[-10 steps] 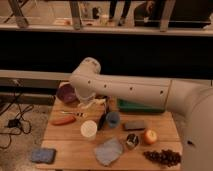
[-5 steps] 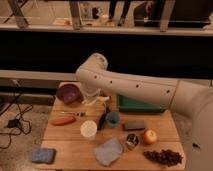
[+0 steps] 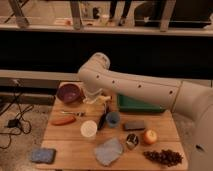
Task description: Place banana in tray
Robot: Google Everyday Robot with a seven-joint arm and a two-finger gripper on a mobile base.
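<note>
Noted gripper [image 3: 98, 100] well above table's [image 3: 75, 150] back part, between purple bowl [image 3: 69, 93] and tray [image 3: 150, 109], fingers closed on what looks like banana [image 3: 104, 98], just left of tray. Judged pick done, placing not. Left: carry right over tray, lower, release.

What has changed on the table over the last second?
The robot arm swung rightward toward the green rectangular plastic tray, uncovering the round purple bowl; its shut end effector now hangs just right of that bowl. The white cup and orange carrot-like piece stayed put.
</note>
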